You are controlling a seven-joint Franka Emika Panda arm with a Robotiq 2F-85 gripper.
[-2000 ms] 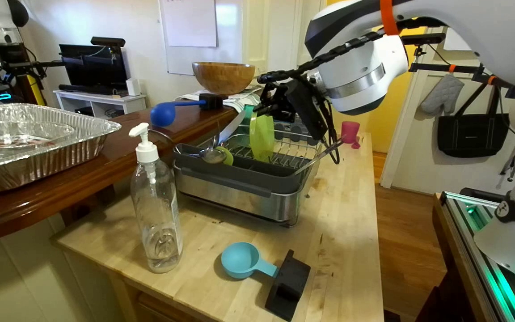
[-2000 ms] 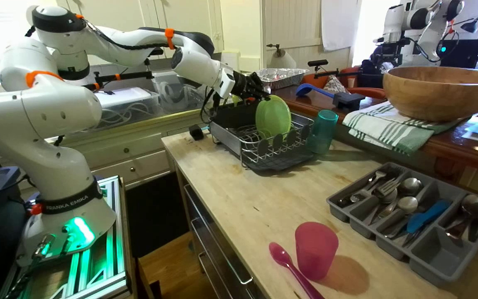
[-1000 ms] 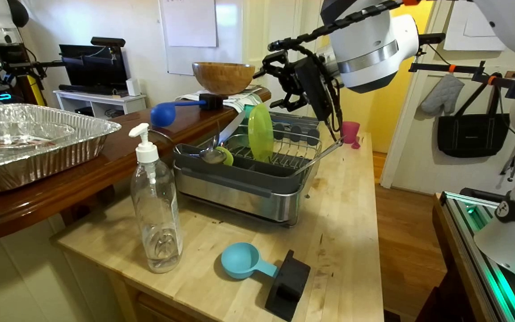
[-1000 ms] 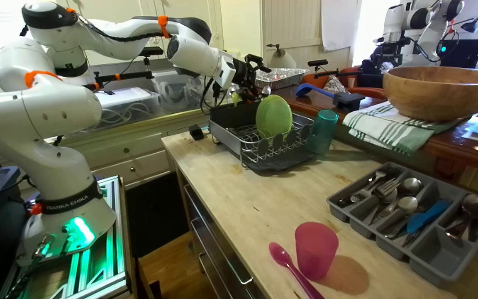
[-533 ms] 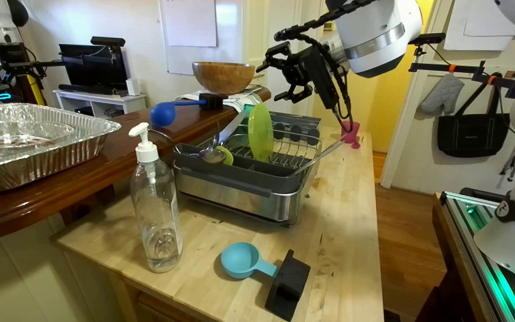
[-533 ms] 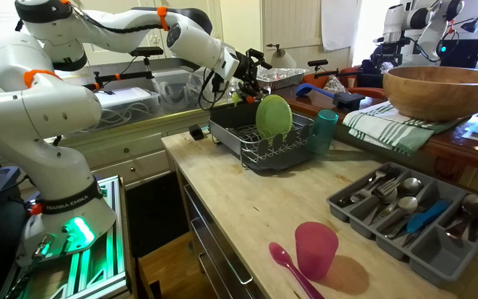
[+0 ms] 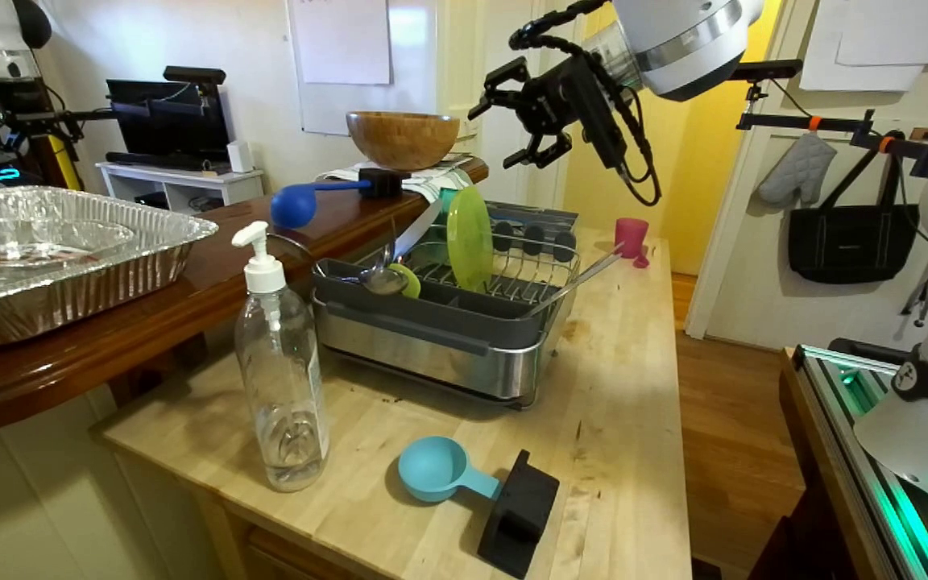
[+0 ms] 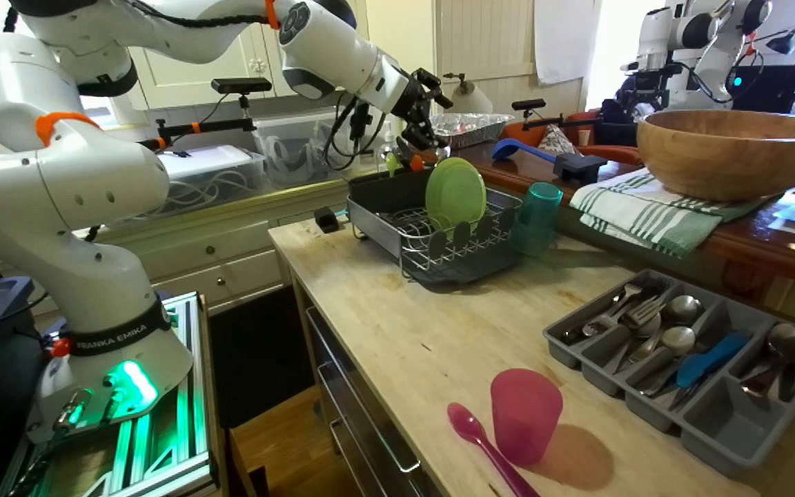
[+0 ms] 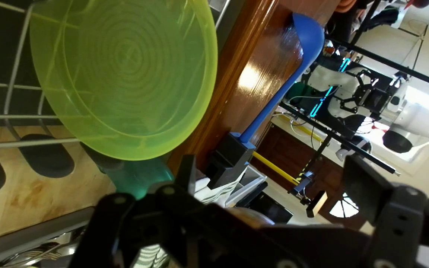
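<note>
My gripper (image 7: 493, 138) hangs open in the air above the dish rack (image 7: 424, 346), its fingers spread wide with nothing between them. A translucent yellow-green plate (image 8: 454, 197) stands on edge in the rack's wire slots, below the gripper and apart from it. Seen from the wrist, the plate (image 9: 129, 74) fills the upper left, and the gripper (image 9: 274, 173) spans the lower part. A teal cup (image 8: 535, 219) leans at the rack's end. The rack's dark utensil holder (image 7: 448, 310) carries a metal ladle (image 7: 383, 279) and other utensils.
A pump bottle (image 7: 283, 395) and a light blue scoop (image 7: 436, 469) stand before the rack. A cutlery tray (image 8: 698, 442), pink cup (image 8: 526, 417) and pink spoon (image 8: 487, 445) lie beyond. The raised counter bears a foil pan (image 7: 150, 234), blue ladle (image 7: 295, 206) and wooden bowl (image 7: 403, 141).
My gripper has risen and drawn back from beside the plate's top, tilting as it went. In the exterior views its fingers now show spread apart. The plate stays standing in the rack.
</note>
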